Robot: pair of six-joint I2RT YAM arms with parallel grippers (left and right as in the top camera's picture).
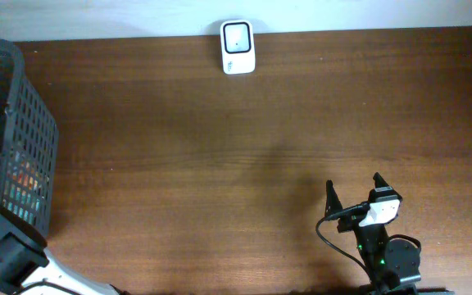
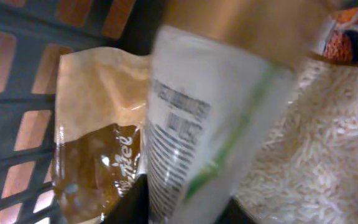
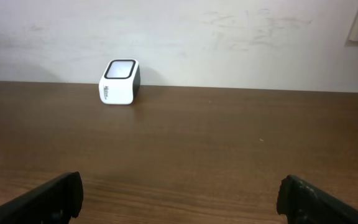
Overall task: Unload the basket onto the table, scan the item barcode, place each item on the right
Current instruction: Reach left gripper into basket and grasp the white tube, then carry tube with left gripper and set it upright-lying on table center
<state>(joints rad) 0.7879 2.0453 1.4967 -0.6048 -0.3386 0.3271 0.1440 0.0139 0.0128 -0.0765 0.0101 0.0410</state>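
Counter (image 1: 220,164): dark brown wood grain, fills most of the overhead frame.
Basket (image 1: 31,147): dark plastic mesh, stands at the far left edge.
Wall (image 3: 229,37): white, scuffed, behind the counter's far edge.
Brown packet (image 2: 92,118): crinkled, tan and brown, inside the basket by its mesh.
Rice bag (image 2: 316,149): white grains, lower right of the left wrist view.
Orange packet (image 2: 353,37): upper right corner, blurred.

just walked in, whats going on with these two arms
The left arm reaches into the dark basket at the far left. Its wrist camera is right up against a white bottle lying beside a brown packet and a bag of rice; whether it grips the bottle is unclear. The right gripper sits open, facing the white scanner. No item is at the scanner yet.
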